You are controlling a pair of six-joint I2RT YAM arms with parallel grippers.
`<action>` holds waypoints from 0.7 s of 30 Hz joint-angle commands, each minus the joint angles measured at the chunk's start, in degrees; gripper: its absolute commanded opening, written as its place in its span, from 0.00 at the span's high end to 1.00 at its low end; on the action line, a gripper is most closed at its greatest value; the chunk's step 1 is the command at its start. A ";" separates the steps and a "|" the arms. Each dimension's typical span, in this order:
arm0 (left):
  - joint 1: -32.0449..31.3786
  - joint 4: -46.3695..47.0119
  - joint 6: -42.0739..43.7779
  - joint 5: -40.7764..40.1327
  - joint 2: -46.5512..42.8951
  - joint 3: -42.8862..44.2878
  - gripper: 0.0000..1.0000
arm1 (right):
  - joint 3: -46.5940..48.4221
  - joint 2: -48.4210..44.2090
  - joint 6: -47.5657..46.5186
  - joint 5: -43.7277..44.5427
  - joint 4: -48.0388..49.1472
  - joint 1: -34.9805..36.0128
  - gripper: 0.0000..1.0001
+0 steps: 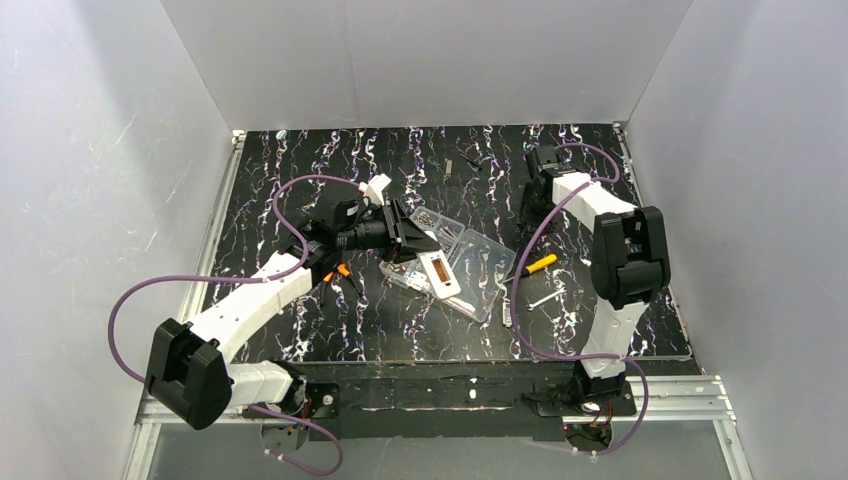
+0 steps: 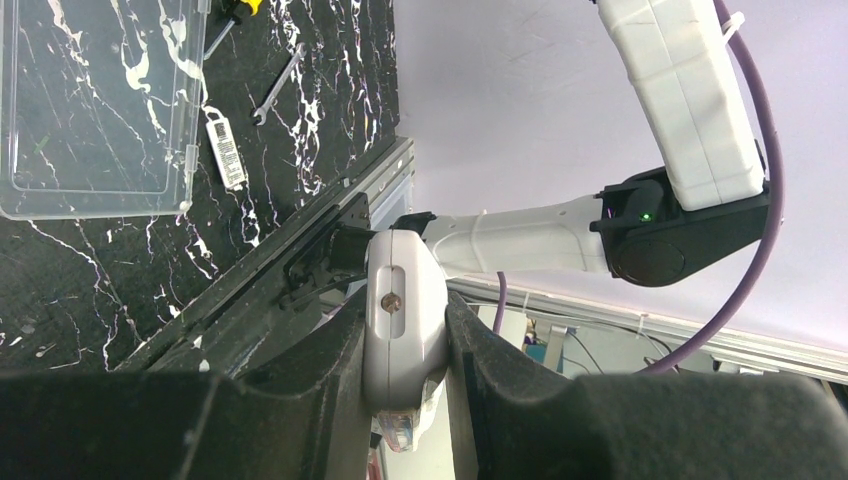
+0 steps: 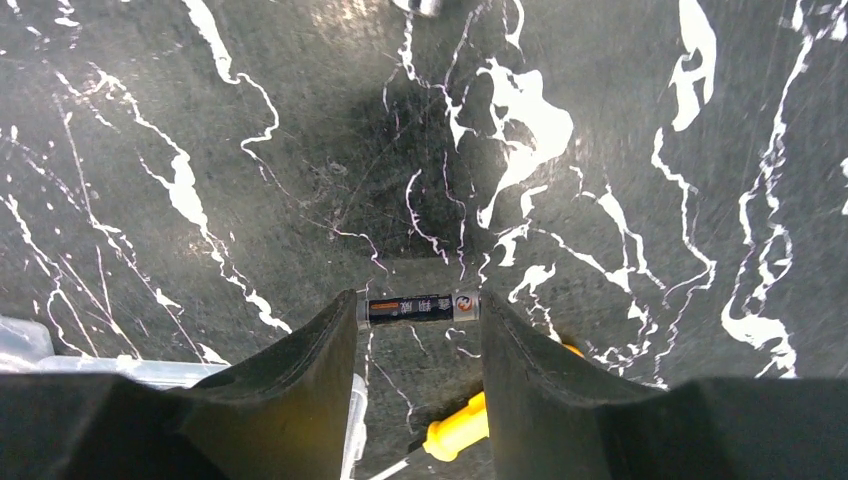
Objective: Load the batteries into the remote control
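Near the middle of the counter (image 1: 400, 330), the left pincer (image 1: 415, 238) is clenched on the remote control (image 1: 441, 273). The remote angles toward 5 o'clock over the clear organiser box (image 1: 480, 262), with one rounded end jutting past the fingertips. Out at 1 o'clock, the right pincer (image 3: 420, 320) grasps a battery (image 3: 420, 307) end to end. A yellow-handled screwdriver (image 3: 455, 430) lies at the battery's 6 o'clock.
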 commanded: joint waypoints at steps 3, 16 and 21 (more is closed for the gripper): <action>0.26 0.79 0.75 1.15 -2.89 -0.07 1.00 | 1.97 0.82 10.04 1.01 -4.83 -0.29 0.52; 0.28 1.29 1.54 0.92 -3.11 -0.48 1.00 | 4.52 4.65 10.00 -1.47 -9.64 -0.73 0.44; 0.26 0.98 1.84 0.92 -3.19 -0.52 1.00 | 4.08 4.23 9.45 -3.80 -8.35 -0.82 0.37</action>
